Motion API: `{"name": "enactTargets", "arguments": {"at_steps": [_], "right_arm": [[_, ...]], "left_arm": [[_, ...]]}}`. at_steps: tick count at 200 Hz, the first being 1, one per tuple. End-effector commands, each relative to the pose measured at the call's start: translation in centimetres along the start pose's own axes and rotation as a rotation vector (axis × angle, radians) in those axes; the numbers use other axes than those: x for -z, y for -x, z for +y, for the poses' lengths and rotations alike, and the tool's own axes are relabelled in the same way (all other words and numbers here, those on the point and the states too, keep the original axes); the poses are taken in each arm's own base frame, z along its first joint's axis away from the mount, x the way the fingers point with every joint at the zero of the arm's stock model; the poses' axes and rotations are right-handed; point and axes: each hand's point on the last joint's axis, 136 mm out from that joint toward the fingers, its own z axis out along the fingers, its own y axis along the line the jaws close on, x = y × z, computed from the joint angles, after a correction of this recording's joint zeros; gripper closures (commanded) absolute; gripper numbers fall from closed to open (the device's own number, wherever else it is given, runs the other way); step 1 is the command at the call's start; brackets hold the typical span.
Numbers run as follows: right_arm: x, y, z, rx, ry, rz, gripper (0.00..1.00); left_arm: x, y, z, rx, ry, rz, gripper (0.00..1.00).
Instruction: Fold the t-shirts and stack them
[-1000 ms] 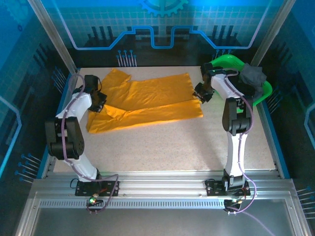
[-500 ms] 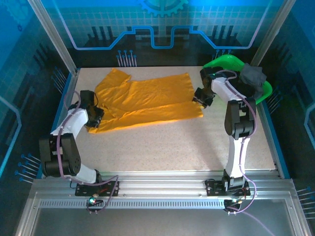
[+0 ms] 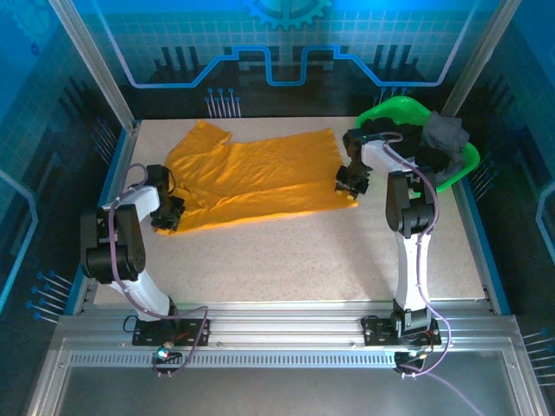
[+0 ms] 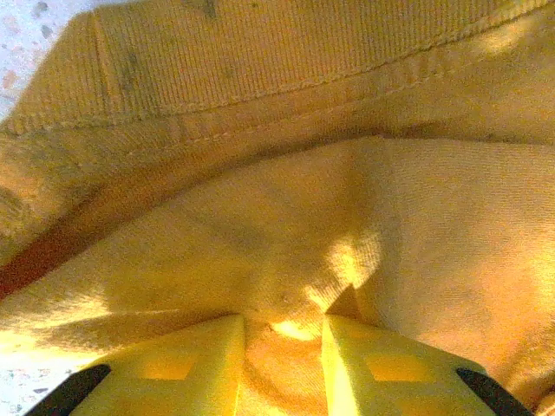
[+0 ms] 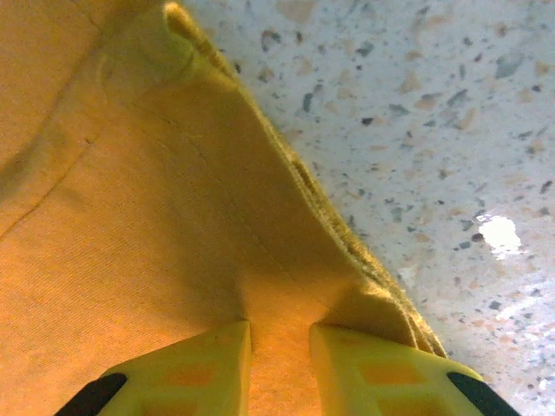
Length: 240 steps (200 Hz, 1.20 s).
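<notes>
**Figure. Paired corner reach on a t-shirt laid out for folding.** The orange-yellow t-shirt point(image 3: 260, 173) lies spread across the far half of the speckled surface point(image 3: 295, 260), its long axis running left to right, with one sleeve pointing toward the far-left corner. A shallow crease crosses the cloth lengthwise.

The left hand point(image 3: 166, 214) sits at the shirt's near-left corner and the right hand point(image 3: 349, 185) at its near-right corner. The two hands therefore bracket one long edge. This spacing probably serves to lift that edge evenly, so it can be carried over the body without sagging in the middle.

In the left wrist view, the yellow fingers point(image 4: 173, 360) stand apart over a puckered ridge of cloth, and a stitched band point(image 4: 260, 61) lies just beyond them. In the right wrist view, the fingers point(image 5: 364, 368) likewise stand apart over the cloth just inside the hemmed edge point(image 5: 325, 204), beside bare surface. Gripping slightly inside the hem, rather than on it, should reduce the chance of the fabric slipping free.

The green basket point(image 3: 466, 165) stands at the far-right, and a dark grey t-shirt point(image 3: 444, 132) is heaped on its rim. That shirt appears to be waiting its turn, so the task seems to be at an early stage: no folded stack is visible.
</notes>
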Motion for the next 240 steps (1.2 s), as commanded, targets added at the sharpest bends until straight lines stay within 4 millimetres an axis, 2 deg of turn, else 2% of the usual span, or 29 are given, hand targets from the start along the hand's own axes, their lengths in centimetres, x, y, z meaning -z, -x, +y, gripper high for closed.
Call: {"name": "enactTargets", "arguments": {"at_steps": [1,30,55,86,100,112,129,146,157,168,191,208,240], "right_arm": [[-0.8,-1.7,-4.0,-0.036,-0.143,0.070,0.73],[-0.1,-3.6,-7.4,-0.096,-0.184,0.094,0.73],[0.7,-5.7,-9.7,-0.123,-0.196,0.101,0.72],[1.5,-8.7,-11.0,-0.126,-0.194,0.106,0.69],[1.7,-9.6,-11.2,-0.124,-0.191,0.099,0.68],[2.3,-9.9,-11.1,-0.113,-0.198,0.074,0.65],[4.1,-9.6,-9.6,-0.063,-0.156,-0.002,0.58],[6.1,-9.0,-6.6,0.038,-0.058,-0.097,0.50],[7.3,-8.8,-4.1,0.124,0.030,-0.145,0.44],[8.1,-9.1,-1.0,0.221,0.157,-0.151,0.40],[9.1,-10.8,4.0,0.365,0.357,-0.093,0.37],[9.9,-11.8,6.2,0.439,0.437,-0.069,0.34],[10.3,-12.4,7.1,0.448,0.478,-0.052,0.33]], "left_arm": [[-1.0,-1.6,1.6,-0.034,0.047,0.057,0.69],[-0.5,-3.7,2.6,-0.089,0.090,0.087,0.69],[0.1,-5.2,5.8,-0.083,0.174,0.099,0.69],[0.8,-5.7,10.4,-0.064,0.234,0.072,0.70],[1.0,-5.8,10.9,-0.063,0.220,0.084,0.69],[1.7,-5.4,10.4,-0.077,0.199,0.066,0.66],[3.6,-4.2,9.0,-0.093,0.156,0.008,0.50],[6.1,-3.3,6.7,-0.103,0.087,-0.059,0.48],[7.2,-3.9,4.9,-0.109,0.015,-0.063,0.48],[7.6,-5.4,3.3,-0.119,-0.050,-0.030,0.47],[6.9,-9.6,2.1,-0.129,-0.127,0.079,0.43],[5.8,-11.4,1.3,-0.136,-0.183,0.124,0.43],[4.0,-12.0,0.6,-0.189,-0.185,0.137,0.44]]}}
